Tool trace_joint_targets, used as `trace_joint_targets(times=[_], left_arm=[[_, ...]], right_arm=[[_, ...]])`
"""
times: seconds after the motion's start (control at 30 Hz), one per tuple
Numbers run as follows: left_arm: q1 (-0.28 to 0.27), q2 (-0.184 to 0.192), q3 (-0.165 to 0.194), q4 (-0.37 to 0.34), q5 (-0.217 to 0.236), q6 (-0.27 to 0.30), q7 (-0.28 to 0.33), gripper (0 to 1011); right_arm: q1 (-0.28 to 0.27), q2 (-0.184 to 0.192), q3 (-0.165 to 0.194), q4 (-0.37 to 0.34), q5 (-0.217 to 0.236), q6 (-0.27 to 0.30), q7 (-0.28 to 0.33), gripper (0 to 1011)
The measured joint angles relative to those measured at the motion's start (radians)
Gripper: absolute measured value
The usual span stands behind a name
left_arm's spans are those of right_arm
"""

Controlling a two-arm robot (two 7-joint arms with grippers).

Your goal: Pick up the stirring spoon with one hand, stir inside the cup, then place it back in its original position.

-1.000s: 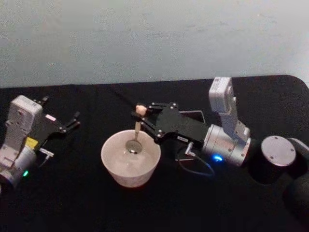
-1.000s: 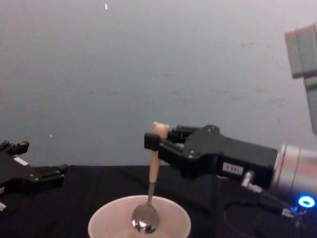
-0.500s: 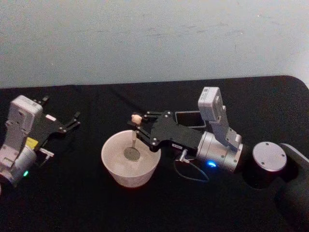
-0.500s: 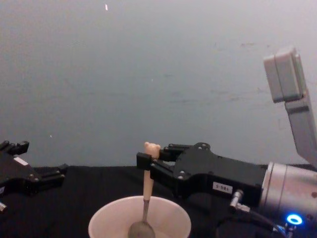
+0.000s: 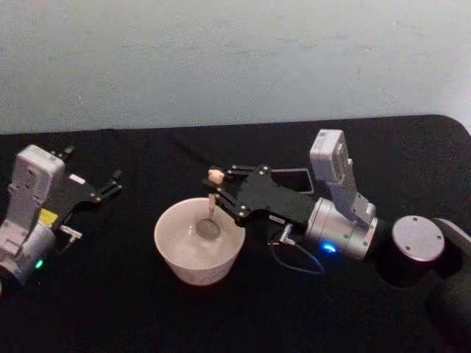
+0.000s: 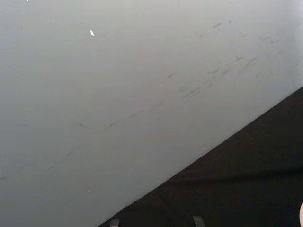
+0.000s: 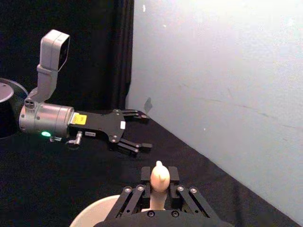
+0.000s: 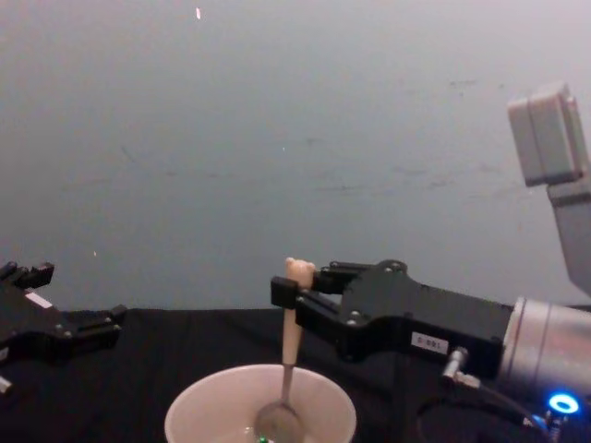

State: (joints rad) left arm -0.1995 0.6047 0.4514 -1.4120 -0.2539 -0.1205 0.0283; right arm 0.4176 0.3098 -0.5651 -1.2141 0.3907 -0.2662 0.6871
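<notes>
- Firstly, the left tool point(image 5: 94, 168) is held above the black surface point(image 5: 110, 309), well to the left of the cup. Its fingers are spread apart and hold nothing. It looks parked.
- Next comes the cup point(image 5: 180, 259), wide and cream-white, directly below the right tool's fingertips. It looks light, so I judge that a hard push on its wall could slide or tip it. The thin rim should not be knocked.
- Inside the cup, the spoon's round bowl sits low, near the middle and clear of the rim. I cannot tell whether there is any liquid or powder in there.
- The spoon point(image 8: 291, 334) hangs almost upright from the right tool, stem down into the cup, with its bear-head knob just above the fingers.
- It appears slim, stiff and very light. The smooth tapered handle could swivel or slip in a pinch, so the best hold is high up, just under the knob, which acts as a stop.
- The right tool point(image 5: 219, 184) reaches in from the right and is clamped on that pale handle there.
- A dark square holder point(image 5: 293, 178) stands just behind that tool's body.
</notes>
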Motion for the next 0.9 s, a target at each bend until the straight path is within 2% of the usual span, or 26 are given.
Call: trace_joint_targets(times=[0.3,0.5,0.67,0.9], left_arm=[[0.0,0.0,0.0,0.0,0.0,0.0,0.0,1001],[0.0,0.0,0.0,0.0,0.0,0.0,0.0,1001],[0.0,0.0,0.0,0.0,0.0,0.0,0.0,1001],[0.0,0.0,0.0,0.0,0.0,0.0,0.0,1001]], right_arm=[[-0.034,0.036,0.023,-0.051,0.004,0.016,-0.008,212],[-0.073,0.066,0.034,-0.111,0.027,0.034,-0.003,212],[-0.1,0.082,0.028,-0.151,0.042,0.051,0.009,212],[-0.111,0.081,0.002,-0.17,0.049,0.062,0.025,212]])
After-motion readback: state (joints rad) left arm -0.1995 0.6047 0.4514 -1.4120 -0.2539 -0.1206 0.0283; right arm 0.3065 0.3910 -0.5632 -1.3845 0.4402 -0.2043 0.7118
